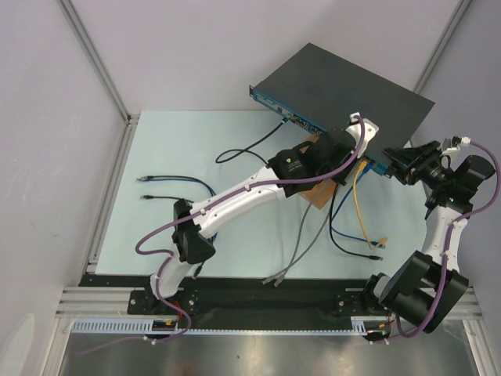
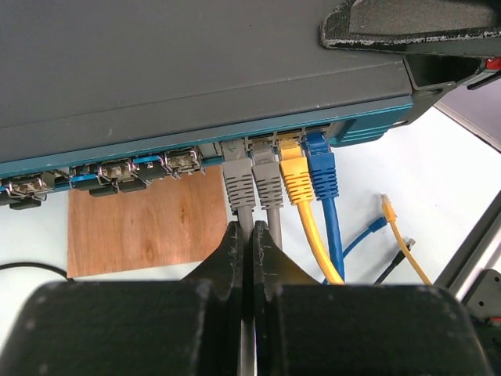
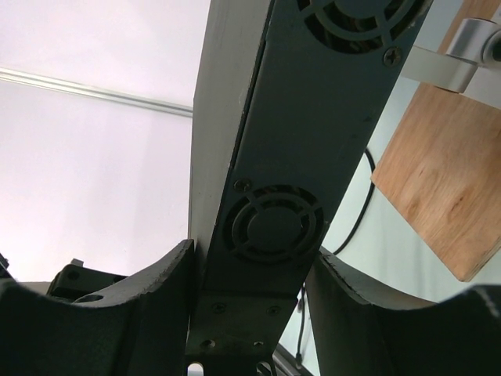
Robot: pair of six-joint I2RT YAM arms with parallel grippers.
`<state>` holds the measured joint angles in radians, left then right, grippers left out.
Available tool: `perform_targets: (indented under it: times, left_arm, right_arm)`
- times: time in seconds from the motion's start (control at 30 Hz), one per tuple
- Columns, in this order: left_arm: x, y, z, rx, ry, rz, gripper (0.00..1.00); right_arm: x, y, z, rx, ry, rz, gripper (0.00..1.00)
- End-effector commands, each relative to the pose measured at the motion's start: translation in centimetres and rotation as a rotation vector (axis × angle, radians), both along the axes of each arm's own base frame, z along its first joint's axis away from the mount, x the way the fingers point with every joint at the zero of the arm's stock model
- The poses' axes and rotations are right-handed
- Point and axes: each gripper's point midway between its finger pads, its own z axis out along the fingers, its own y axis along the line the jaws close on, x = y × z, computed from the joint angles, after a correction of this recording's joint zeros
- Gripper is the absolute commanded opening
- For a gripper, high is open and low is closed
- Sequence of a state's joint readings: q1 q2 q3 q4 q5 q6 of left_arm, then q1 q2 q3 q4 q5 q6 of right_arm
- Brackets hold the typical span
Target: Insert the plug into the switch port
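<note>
The switch (image 1: 344, 86) is a flat black box lying at an angle at the back right, its blue front face toward the arms. In the left wrist view its port row (image 2: 156, 164) holds two grey plugs, one yellow (image 2: 296, 176) and one blue (image 2: 321, 168). My left gripper (image 2: 252, 235) is shut on the grey cable just behind the left grey plug (image 2: 239, 184), which sits in a port. My right gripper (image 3: 254, 270) is clamped across the switch's fan-side end (image 3: 274, 227). In the top view it sits at the switch's right corner (image 1: 399, 164).
A brown wooden board (image 2: 133, 223) lies under the switch's front edge. Loose black cables (image 1: 168, 188) lie at the left of the mat. Grey (image 1: 274, 278), black and yellow (image 1: 364, 211) cables trail toward the near edge. Aluminium frame posts stand at both sides.
</note>
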<state>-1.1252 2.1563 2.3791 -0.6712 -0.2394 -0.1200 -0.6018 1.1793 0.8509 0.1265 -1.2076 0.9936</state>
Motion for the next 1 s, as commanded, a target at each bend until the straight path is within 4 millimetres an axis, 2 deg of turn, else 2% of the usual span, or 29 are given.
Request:
perform_targets:
  times: [0.0, 0.07, 0.13, 0.17, 0.23, 0.27, 0.47, 0.6, 0.67, 0.73, 0.93, 0.97]
  left_arm:
    - [7.4, -1.3, 9.2, -0.359, -0.224, 0.097, 0.00]
    - [7.1, -1.0, 9.5, -0.361, -0.219, 0.091, 0.00]
    - [6.6, -0.9, 8.5, -0.340, -0.199, 0.074, 0.01]
    - [6.3, -0.3, 9.3, -0.347, -0.202, 0.072, 0.04]
    - [5.9, 0.1, 8.5, -0.319, -0.183, 0.066, 0.08]
    - [5.5, 0.5, 9.0, -0.321, -0.181, 0.064, 0.10]
    - [4.8, 1.6, 6.9, -0.256, -0.126, 0.073, 0.17]
    - [4.4, 2.2, 6.5, -0.237, -0.107, 0.074, 0.24]
    - [4.1, 2.3, 6.0, -0.223, -0.101, 0.067, 0.32]
    - [3.7, 2.6, 6.2, -0.219, -0.104, 0.061, 0.35]
    - [3.2, 3.9, 5.5, -0.169, -0.089, 0.067, 0.37]
    - [3.0, 4.2, 5.9, -0.169, -0.092, 0.066, 0.38]
  right_arm:
    - [-2.1, 5.9, -3.0, -0.007, 0.022, 0.254, 0.00]
    - [-1.9, 5.8, -2.6, -0.013, 0.012, 0.265, 0.00]
    - [-1.8, 5.7, -2.7, -0.028, 0.016, 0.269, 0.00]
    - [-1.6, 5.6, -2.2, -0.041, 0.006, 0.269, 0.00]
    - [-1.3, 5.3, -2.4, -0.038, 0.019, 0.262, 0.00]
    - [-1.2, 5.2, -2.3, -0.040, 0.017, 0.262, 0.00]
    - [-0.3, 4.0, -2.1, -0.040, 0.012, 0.242, 0.00]
    - [-0.1, 3.6, -1.9, -0.043, 0.005, 0.238, 0.00]
    - [-0.1, 3.4, -1.8, -0.040, 0.009, 0.236, 0.00]
    - [0.0, 3.2, -1.9, -0.049, 0.004, 0.236, 0.00]
    - [-0.1, 2.9, -1.9, -0.050, 0.004, 0.229, 0.00]
    - [-0.1, 2.9, -1.9, -0.048, 0.006, 0.231, 0.00]
